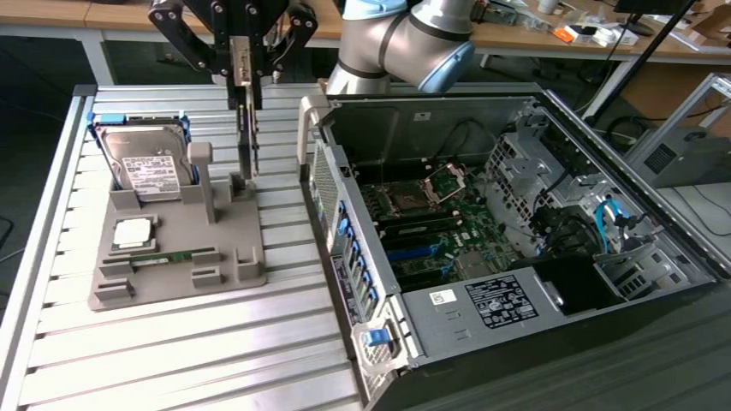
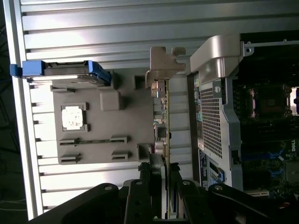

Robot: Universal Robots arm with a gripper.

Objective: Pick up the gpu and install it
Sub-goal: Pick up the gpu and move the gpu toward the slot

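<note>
We see a slatted aluminium table [image 1: 171,342] [image 2: 93,28] carrying everything. On the exterior view's right lies an open computer case [image 1: 425,318] [image 2: 215,121], its side off and the motherboard [image 1: 423,223] exposed. Above the case's far wall, the grey and blue robot arm [image 1: 400,43] reaches across toward the exterior view's left.

Beside the case, on the exterior view's left, sits a grey parts tray [image 1: 234,231] [image 2: 131,121]. A silver hard drive [image 1: 149,163] [image 2: 65,69] with a white label leans upright in a blue frame at the tray's far end.

The gpu [image 1: 246,128] [image 2: 163,116] hangs upright and edge-on, a narrow dark strip between the hard drive and the case. Its upper end is in the gripper. Its lower end is just above or at the tray's slotted post, and we cannot tell whether they touch. In the wrist view its metal bracket points away from the gripper.

The gripper [image 1: 245,77] [image 2: 162,186] has its black fingers [image 2: 150,186] pressed against both broad faces of the gpu, pinching it.

A square processor chip [image 1: 133,229] [image 2: 73,116] lies flat in the tray's recess. Just beside it, a slim green memory stick [image 1: 171,255] [image 2: 93,140] stands on edge in its slot.
</note>
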